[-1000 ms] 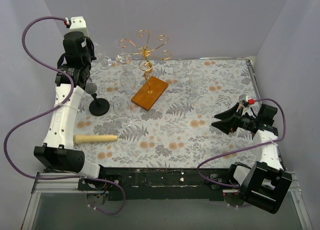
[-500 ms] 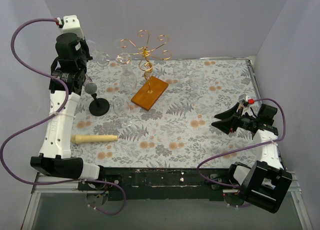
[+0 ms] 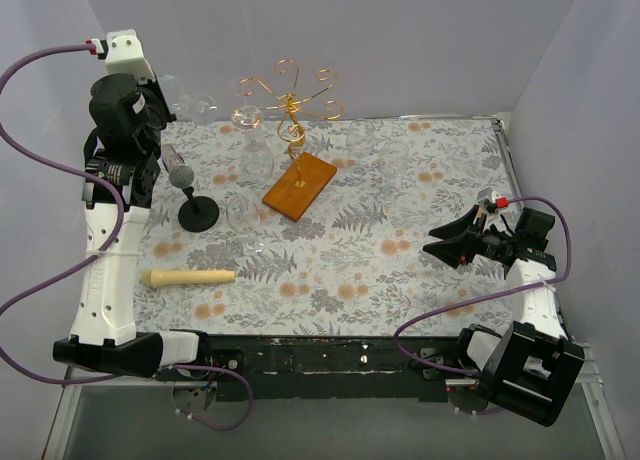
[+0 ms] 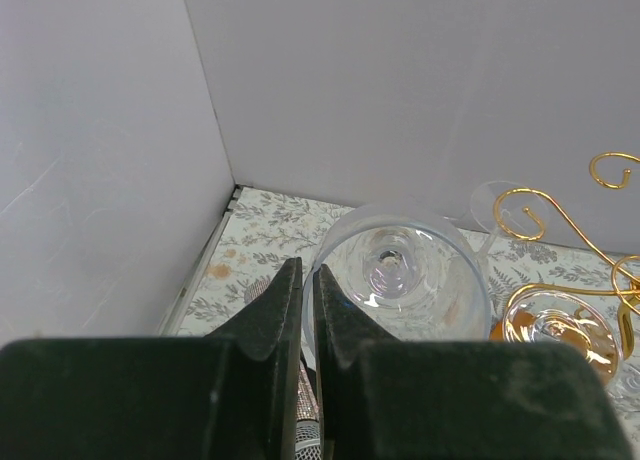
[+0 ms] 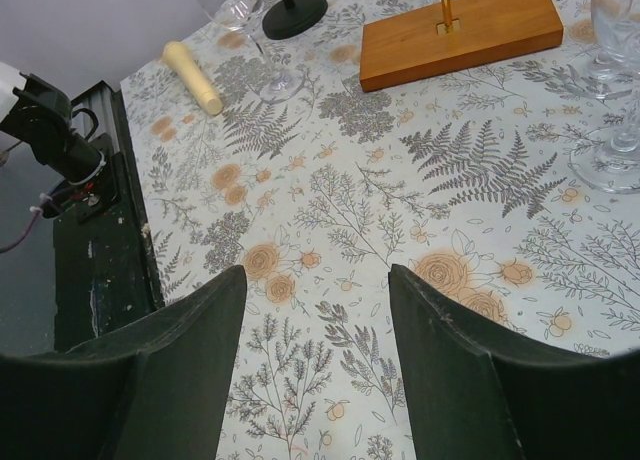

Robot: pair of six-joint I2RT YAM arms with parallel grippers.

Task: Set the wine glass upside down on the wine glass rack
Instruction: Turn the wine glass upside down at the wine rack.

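Two black fingers [image 4: 265, 325] of the left gripper [image 4: 307, 280] are pressed almost together, with only a sliver of gap between them. They appear to pinch the thin edge of a clear wine glass [image 4: 400, 270], whose bowl is seen end-on just past the tips. The exact contact spot is hidden.

In the overhead view this arm is raised high at the far left corner. The glass hangs in the air beside it, in front of the grey back wall [image 3: 400, 40] and above the table's floral cloth [image 3: 400, 210].

To its right stands the wine glass rack [image 3: 300, 187], a gold wire tree on an orange-brown wooden base. One other glass [image 3: 255, 158] seems to hang bowl-down from a curled arm on the rack's left side, and the other curls look free. A black microphone stand [image 3: 198, 213] sits on the cloth below the raised arm.

Far right, the right gripper [image 5: 315, 310] hovers over the cloth with its fingers spread wide, holding nothing, well apart from the rack.

The step in hand looks like raising the glass while drawing it left, away from the rack. The next move likely calls for turning the glass foot-up, then sliding its stem into a free curl without knocking the hanging glass.
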